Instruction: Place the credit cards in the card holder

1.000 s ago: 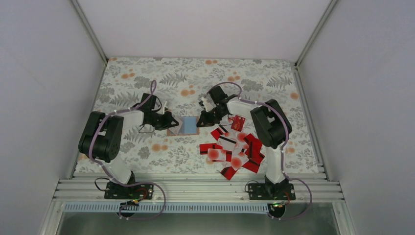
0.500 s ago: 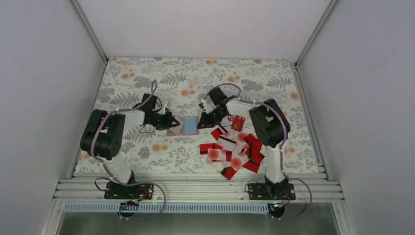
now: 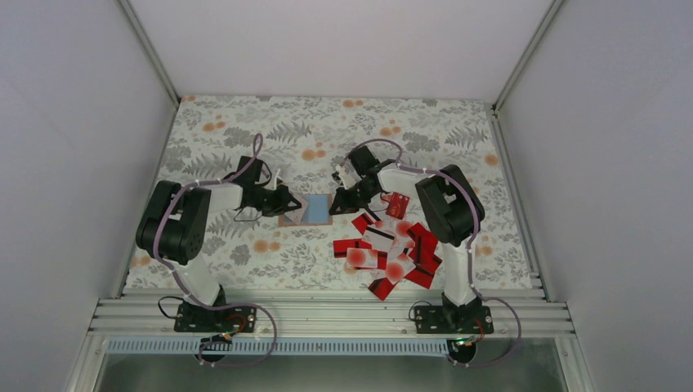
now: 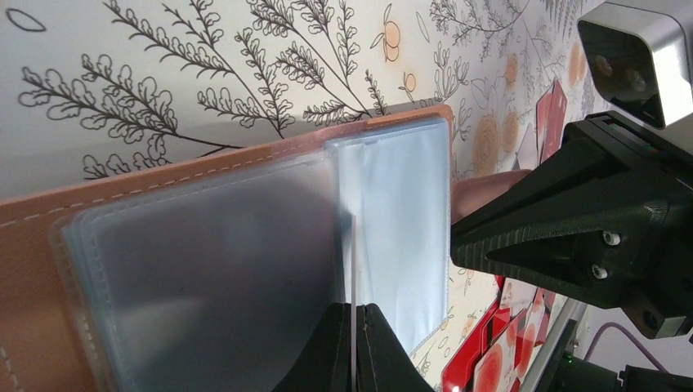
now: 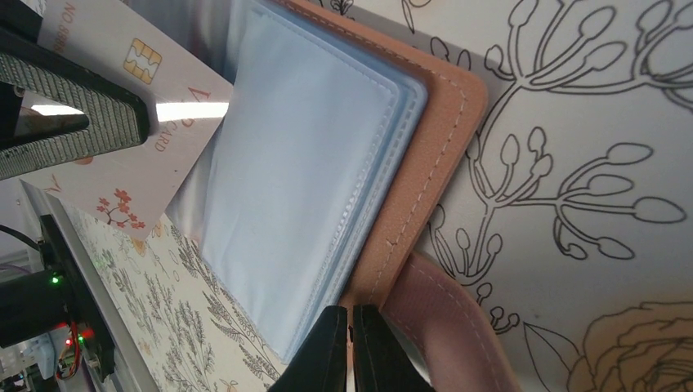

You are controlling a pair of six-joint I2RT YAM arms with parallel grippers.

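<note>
**Floral cloth, open holder between two closed grippers**

Flowered tablecloth [image 3: 245, 131] covers the table, with plain white walls [image 3: 327, 41] around it. On the cloth the card holder [image 3: 306, 210] lies open between the arms, clear sleeves up. The left gripper [image 4: 353, 335] is closed on a white credit card [image 5: 159, 175] just over the sleeves. The right gripper [image 5: 351, 327] is closed too, its tips at the holder's tan edge; whether it pinches it, I cannot tell. Other credit cards [image 3: 391, 249] lie heaped near the right arm.
</note>
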